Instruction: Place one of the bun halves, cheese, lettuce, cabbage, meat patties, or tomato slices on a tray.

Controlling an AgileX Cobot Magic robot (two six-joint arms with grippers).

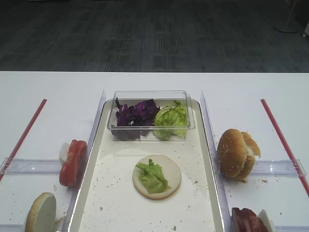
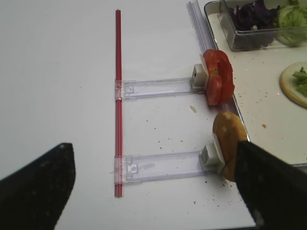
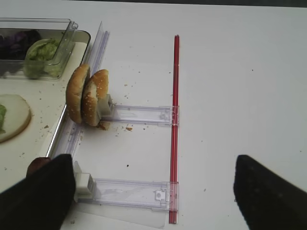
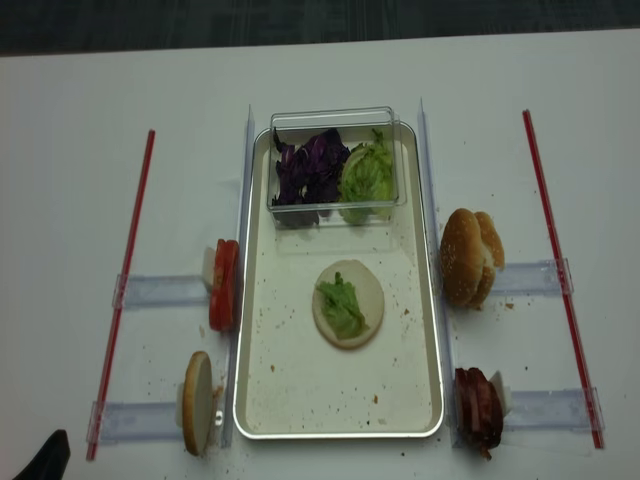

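On the long tray (image 1: 111,193) lies a pale bun half (image 1: 166,181) with a frilly lettuce (image 1: 152,176) piece on top. Purple cabbage (image 1: 135,113) fills the clear box. Tomato slices (image 2: 218,76) and another bun half (image 2: 225,139) stand on edge left of the tray. Sesame bun halves (image 3: 88,96) and meat patties (image 4: 478,408) stand to its right. No cheese is in view. My left gripper (image 2: 153,191) hovers open over the white table left of the tray. My right gripper (image 3: 153,191) hovers open on the right side. Both hold nothing.
The clear plastic box (image 1: 149,96) sits at the tray's far end and also holds more green leaves (image 1: 171,121). Clear rack rails (image 3: 134,191) run from the tray sides to red strips (image 3: 175,120) on both sides (image 2: 117,96). Crumbs speckle the tray.
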